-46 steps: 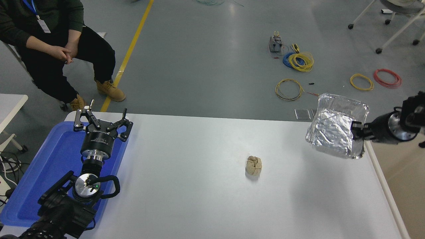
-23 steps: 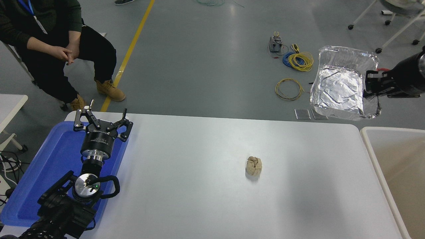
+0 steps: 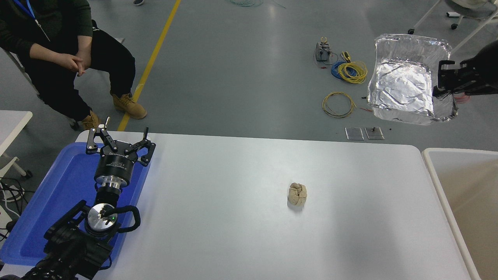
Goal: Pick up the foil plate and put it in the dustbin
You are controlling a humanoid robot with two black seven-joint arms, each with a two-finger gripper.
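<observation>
The white table has a rounded far edge, and most of its top lies bare around a small tan wrinkled paper ball sitting right of centre. Just beside the table's right edge stands the large beige plastic dustbin with its thick cream-white rim, its mouth open upward. The shiny silver aluminium-foil plate, rectangular with rounded corners and wrinkled walls, is held high in the air above the right part of the table, seen against the grey floor, touching neither the table nor the dustbin. The black right hand comes in from the right edge and pinches the plate's right wall, with the plate stretching left from it. The black left hand is parked at the near left with its fingers spread, above a flat blue plastic tray; the print on its body is too small to read.
</observation>
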